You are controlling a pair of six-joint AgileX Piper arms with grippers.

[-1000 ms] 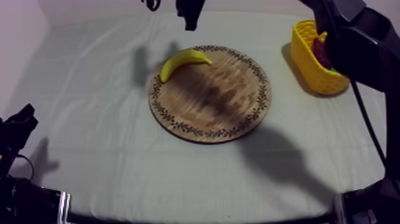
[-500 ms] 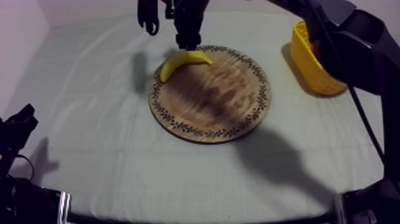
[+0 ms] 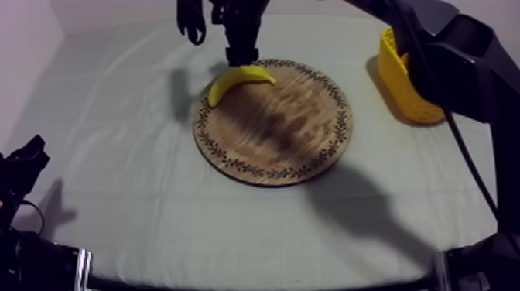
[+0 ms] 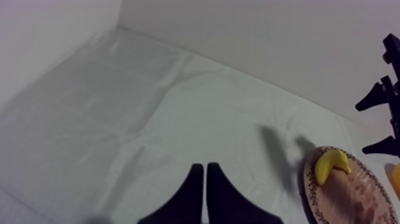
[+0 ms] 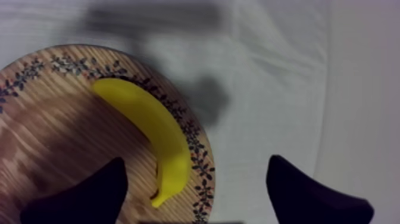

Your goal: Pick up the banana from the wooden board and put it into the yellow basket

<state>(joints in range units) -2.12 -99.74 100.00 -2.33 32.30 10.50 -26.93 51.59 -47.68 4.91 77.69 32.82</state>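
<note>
One banana (image 3: 237, 80), one board (image 3: 290, 135) (one basket (image 3: 399, 80))

The desk (image 3: 100, 193) lies under a grey-white cloth (image 4: 119, 101), matt and soft, rumpled into shallow creases. The round board (image 3: 286, 131) is bare wood with a streaky grain and a dull, unvarnished look. A dark leafy pattern is printed or burnt along its rim. The banana (image 5: 152, 128) has a smooth, even yellow skin like moulded plastic, with only a faint sheen. The yellow basket (image 3: 402, 81) looks like plastic too, and its wall is moulded in a lattice. The right pincer (image 5: 196, 162) and the left pincer (image 4: 205, 179) have smooth, matt black fingers.
</note>
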